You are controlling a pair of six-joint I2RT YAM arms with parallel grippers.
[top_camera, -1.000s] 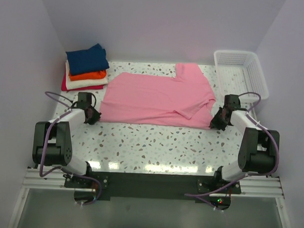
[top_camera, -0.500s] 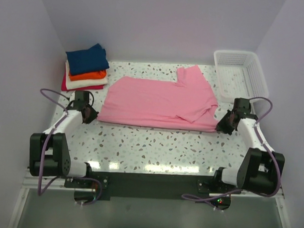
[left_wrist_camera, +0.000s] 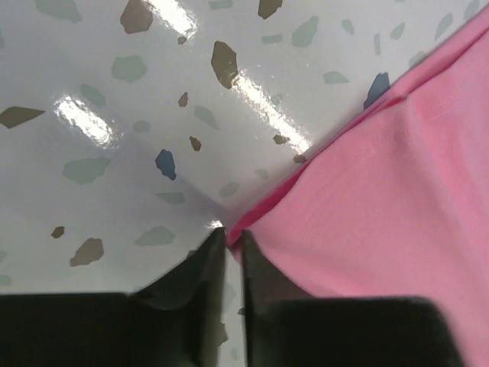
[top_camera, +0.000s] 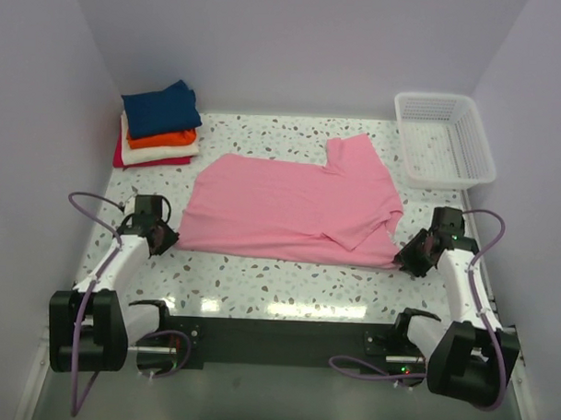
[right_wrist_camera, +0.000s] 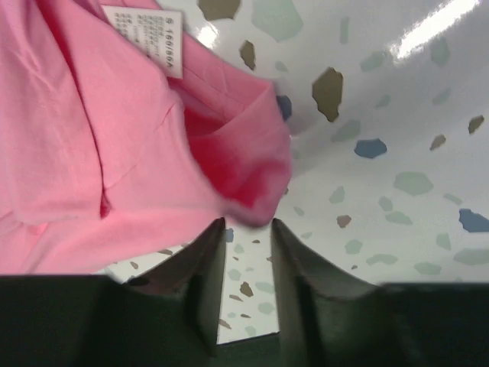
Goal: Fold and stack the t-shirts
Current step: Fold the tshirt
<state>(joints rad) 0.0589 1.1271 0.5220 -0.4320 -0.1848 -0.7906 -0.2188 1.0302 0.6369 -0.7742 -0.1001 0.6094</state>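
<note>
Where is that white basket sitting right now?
In the top view, the white mesh basket sits at the table's far right corner, right of the pink t-shirt.

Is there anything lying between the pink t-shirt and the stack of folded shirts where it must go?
Nothing visible. Only bare table lies between the pink t-shirt and the stack of folded shirts at the far left. The white basket stands far right, off that path.

A white sewn-in label [right_wrist_camera: 142,34] sits on the pink t-shirt [right_wrist_camera: 69,130]. Its largest printed line seems to read "S 160/80A". The smaller lines above it are too fine to read.
</note>
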